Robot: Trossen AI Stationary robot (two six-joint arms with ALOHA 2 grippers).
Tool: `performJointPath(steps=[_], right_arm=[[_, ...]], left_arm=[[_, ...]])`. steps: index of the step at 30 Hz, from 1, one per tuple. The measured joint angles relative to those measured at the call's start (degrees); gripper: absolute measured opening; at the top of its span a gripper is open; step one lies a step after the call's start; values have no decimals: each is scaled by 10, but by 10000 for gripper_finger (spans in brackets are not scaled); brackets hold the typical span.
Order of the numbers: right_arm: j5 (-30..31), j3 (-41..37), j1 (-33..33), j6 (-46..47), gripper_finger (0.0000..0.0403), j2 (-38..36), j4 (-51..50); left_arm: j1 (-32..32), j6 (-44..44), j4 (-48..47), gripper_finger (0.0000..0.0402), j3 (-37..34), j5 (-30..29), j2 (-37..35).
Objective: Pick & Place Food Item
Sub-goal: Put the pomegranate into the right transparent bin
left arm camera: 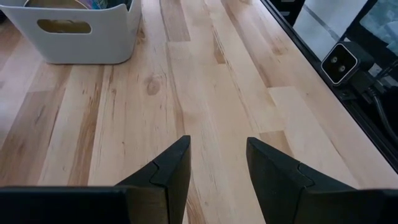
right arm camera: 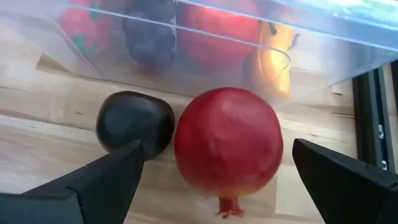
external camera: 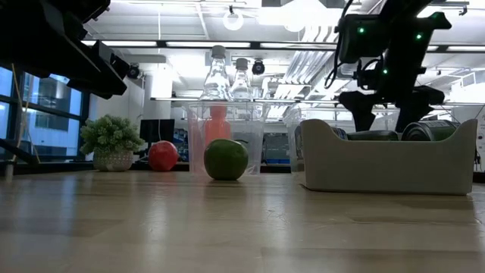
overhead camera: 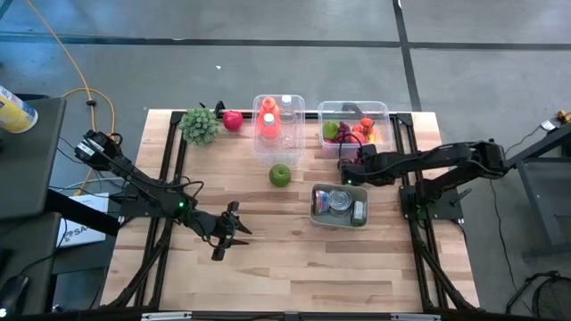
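Observation:
A red pomegranate [right arm camera: 227, 149] and a dark round fruit [right arm camera: 134, 121] lie on the wooden table against the near wall of a clear fruit bin [right arm camera: 205, 37]. My right gripper [right arm camera: 217, 149] hangs open just above them, slanting down, one finger on either side of the pomegranate and touching nothing. In the high view this gripper [overhead camera: 348, 166] sits at the bin's near edge and covers both fruits. My left gripper [overhead camera: 230, 232] waits partly closed over bare table near the front left, nothing between its fingers [left arm camera: 177, 165].
A green apple [overhead camera: 280, 175] lies mid-table. A white bin [overhead camera: 314, 212] with cans stands near the right arm. At the far edge are a clear bin with bottles [overhead camera: 278, 125], a red fruit [overhead camera: 233, 120] and a green plant [overhead camera: 200, 125].

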Motion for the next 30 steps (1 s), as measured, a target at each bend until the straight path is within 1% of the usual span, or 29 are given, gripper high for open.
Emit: performJointPath(steps=[4,9,16,25,30], right_arm=[[2,-10,-7,-6,396,0,10],[27,-20,-14,8,396,0,15],[27,-43,-26,-14,396,0,66],[29,-98,-26,-9,396,0,136],[27,-115,-26,-26,396,0,173]], left_arm=[[0,0,0,147,0,0,0],[0,0,0,147,0,0,0],[0,-2,10,147,0,3,0],[0,0,9,147,0,3,0],[6,5,12,147,0,3,0]])
